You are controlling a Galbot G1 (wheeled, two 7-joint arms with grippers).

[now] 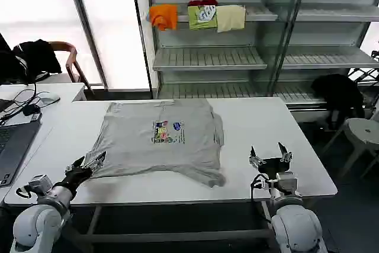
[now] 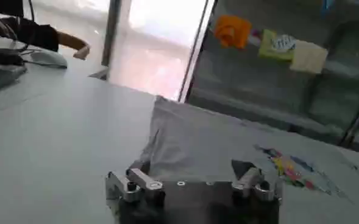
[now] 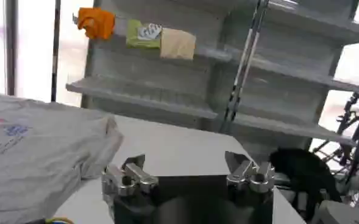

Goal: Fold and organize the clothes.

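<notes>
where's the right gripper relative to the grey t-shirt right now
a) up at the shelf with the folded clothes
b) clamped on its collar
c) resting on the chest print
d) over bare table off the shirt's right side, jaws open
d: the right gripper sits over bare white table to the right of the grey T-shirt, its jaws spread and holding nothing.

- T-shirt [image 1: 161,140]: soft matt grey cloth, wrinkled, with a printed chest patch.
- Table [image 1: 266,122]: smooth white top, faint sheen.
- Left gripper [image 1: 89,161] and right gripper [image 1: 269,153]: black matt bodies, bright metal fingers.
- Shelving [image 1: 207,57]: pale slatted metal.
</notes>
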